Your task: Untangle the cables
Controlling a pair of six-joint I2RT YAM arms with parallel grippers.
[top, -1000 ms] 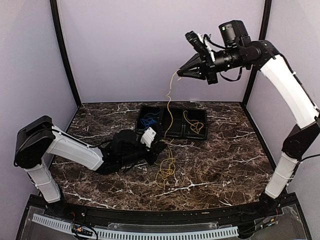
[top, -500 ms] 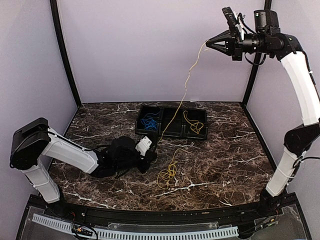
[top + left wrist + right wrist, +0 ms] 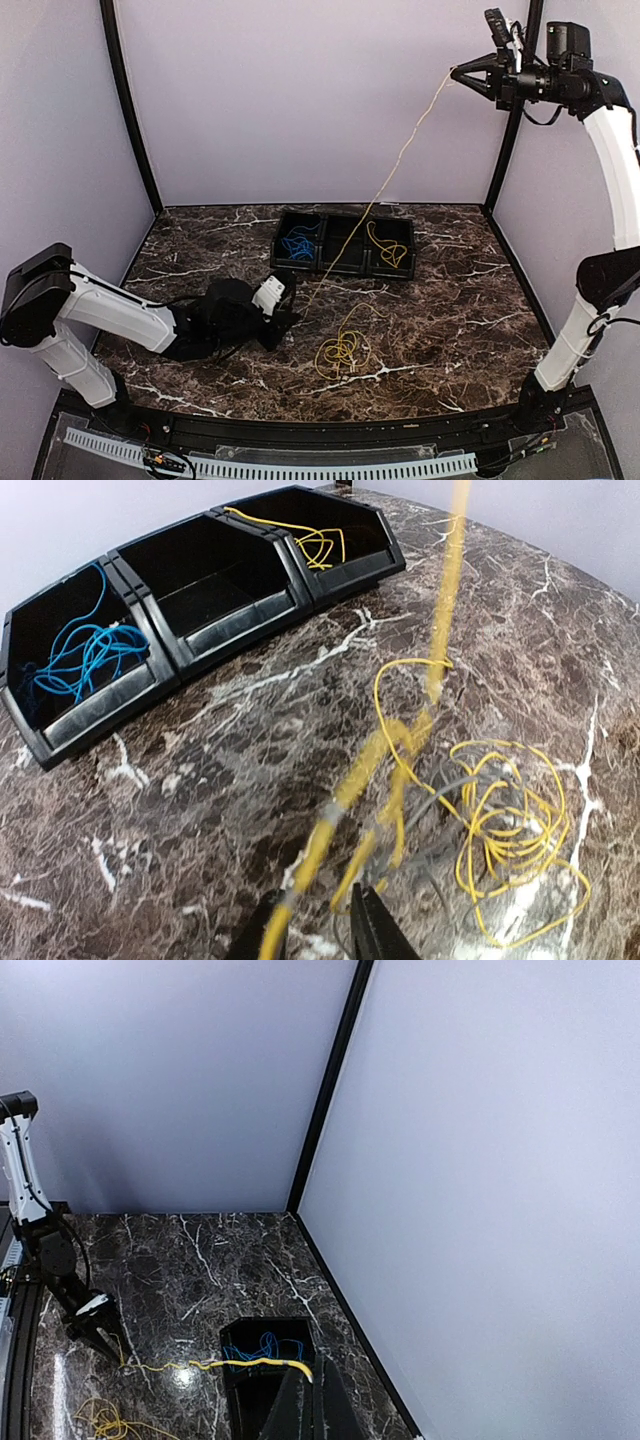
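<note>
My right gripper (image 3: 458,74) is high at the back right, shut on the end of a yellow cable (image 3: 385,190). That cable runs taut down to my left gripper (image 3: 288,316), low on the table. In the left wrist view the left gripper (image 3: 315,935) is partly open around this yellow cable (image 3: 350,780), with a second yellow strand and a thin grey cable (image 3: 455,790) beside it. A loose yellow tangle (image 3: 342,352) lies on the table just right of the left gripper and also shows in the left wrist view (image 3: 510,825). In the right wrist view the right gripper (image 3: 312,1385) pinches the cable end (image 3: 235,1363).
A black three-compartment tray (image 3: 345,272) stands at the back middle. A blue cable (image 3: 297,243) lies in its left compartment and a yellow cable (image 3: 390,250) in its right one. Purple walls with black corner posts (image 3: 128,110) enclose the marble table.
My right gripper has risen and swung right with the cable end, drawing the yellow cable straight. My left arm has drawn back to the left, and the tangle has loosened on the table.
</note>
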